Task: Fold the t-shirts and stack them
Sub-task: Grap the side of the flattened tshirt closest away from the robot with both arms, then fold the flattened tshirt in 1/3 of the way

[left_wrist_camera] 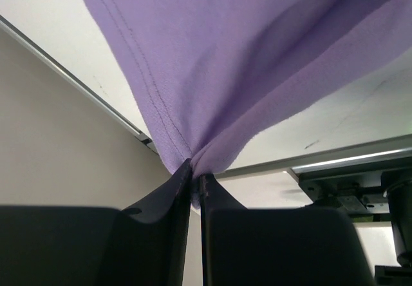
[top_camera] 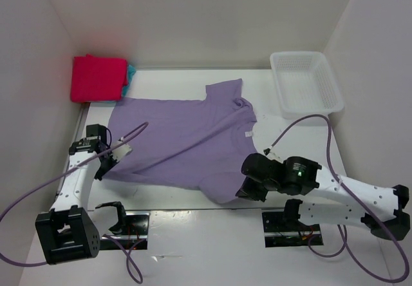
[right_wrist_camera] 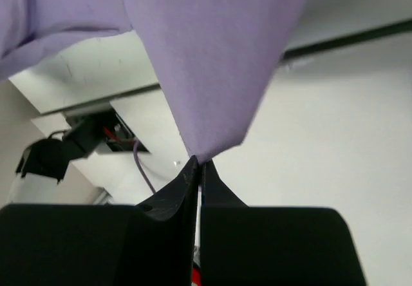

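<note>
Magenta shirt (top_camera: 98, 78) + turquoise shirt (top_camera: 131, 73) piled at far-left desk (top_camera: 212, 228) corner. Lavender shirt (top_camera: 187, 138) flat, unfolded; left end effector (left_wrist_camera: 195, 170) & right end effector (right_wrist_camera: 198, 163) each pinch its near edge. Orange not seen.

The top camera looks down from high behind over the whole table (top_camera: 193, 203); both wrist cameras sit close, facing the shirt (top_camera: 170, 118) it also shows.

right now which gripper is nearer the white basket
Right. The right gripper pinches the lavender t-shirt in front of the basket; the left gripper pinches it across the table.
</note>
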Available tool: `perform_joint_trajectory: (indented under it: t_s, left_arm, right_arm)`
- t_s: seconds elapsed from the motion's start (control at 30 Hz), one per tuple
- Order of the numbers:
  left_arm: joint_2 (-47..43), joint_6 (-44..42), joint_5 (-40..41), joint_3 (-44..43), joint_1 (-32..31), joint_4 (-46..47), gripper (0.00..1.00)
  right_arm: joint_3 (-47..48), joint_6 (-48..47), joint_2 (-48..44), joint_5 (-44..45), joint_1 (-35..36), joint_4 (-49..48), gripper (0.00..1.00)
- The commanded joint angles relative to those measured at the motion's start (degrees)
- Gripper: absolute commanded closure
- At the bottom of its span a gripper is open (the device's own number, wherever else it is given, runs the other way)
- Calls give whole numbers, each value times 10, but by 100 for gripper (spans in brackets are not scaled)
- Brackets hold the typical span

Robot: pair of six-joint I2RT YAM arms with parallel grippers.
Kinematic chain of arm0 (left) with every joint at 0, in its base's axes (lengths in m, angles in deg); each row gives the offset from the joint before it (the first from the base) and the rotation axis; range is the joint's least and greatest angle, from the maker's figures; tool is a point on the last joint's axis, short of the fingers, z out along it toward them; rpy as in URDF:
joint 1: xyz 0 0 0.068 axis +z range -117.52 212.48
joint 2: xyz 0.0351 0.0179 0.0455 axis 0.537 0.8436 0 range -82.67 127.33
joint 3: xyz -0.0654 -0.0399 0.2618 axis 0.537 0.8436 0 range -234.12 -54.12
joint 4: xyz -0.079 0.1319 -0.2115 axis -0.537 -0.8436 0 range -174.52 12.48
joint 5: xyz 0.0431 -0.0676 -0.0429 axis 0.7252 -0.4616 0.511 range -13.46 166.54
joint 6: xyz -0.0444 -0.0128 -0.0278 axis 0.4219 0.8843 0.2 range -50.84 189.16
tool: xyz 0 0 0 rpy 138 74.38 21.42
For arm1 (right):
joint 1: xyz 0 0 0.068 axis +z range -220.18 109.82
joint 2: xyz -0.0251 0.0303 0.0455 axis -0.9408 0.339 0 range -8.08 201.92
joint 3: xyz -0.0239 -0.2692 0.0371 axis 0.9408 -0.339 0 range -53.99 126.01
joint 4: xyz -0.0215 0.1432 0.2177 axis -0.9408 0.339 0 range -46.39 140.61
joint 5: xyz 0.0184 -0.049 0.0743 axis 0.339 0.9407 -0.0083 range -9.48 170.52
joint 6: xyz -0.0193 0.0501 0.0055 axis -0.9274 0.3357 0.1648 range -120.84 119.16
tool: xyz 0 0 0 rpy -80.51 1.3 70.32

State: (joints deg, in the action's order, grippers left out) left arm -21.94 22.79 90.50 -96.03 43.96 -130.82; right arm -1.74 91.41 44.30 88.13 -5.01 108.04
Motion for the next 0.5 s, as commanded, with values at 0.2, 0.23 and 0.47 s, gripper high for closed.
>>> perform_joint_trajectory:
  t_s: [0.2, 0.23, 0.47]
  left_arm:
    - [-31, -42, -18, -11, 3, -39, 86]
    - [-31, -43, -18, -11, 3, -39, 86]
    - [-12, -48, -45, -11, 3, -22, 86]
  right_arm:
    - [109, 121, 123, 49, 150, 103, 100]
    - [109, 121, 128, 58, 150, 103, 100]
    - [109, 73, 56, 135, 55, 103, 100]
